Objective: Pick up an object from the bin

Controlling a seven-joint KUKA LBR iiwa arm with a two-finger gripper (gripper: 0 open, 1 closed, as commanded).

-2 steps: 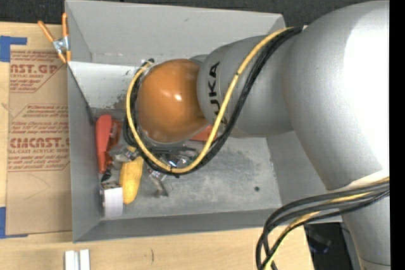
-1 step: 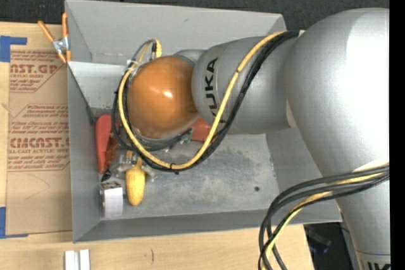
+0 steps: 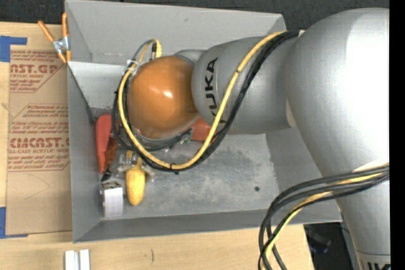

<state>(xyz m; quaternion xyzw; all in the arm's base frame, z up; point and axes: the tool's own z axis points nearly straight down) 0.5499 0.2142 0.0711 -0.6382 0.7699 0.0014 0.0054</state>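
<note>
A dark part of my gripper (image 3: 125,160) pokes out under the lower left edge of the arm's orange cover, low in the bin's left half. Right beside it, on the left, a red-orange elongated thing (image 3: 101,141) lies along the bin's left wall. Just below it sits a yellow, oval, lemon-like thing (image 3: 135,186), touching or nearly touching the dark part. A small white and grey block (image 3: 112,198) rests in the bin's front left corner, next to the yellow thing.
Another red-orange piece (image 3: 201,131) peeks out from under the arm near the bin's middle. The arm and its cables cover the bin's centre and right. Bare grey floor (image 3: 215,190) shows along the front.
</note>
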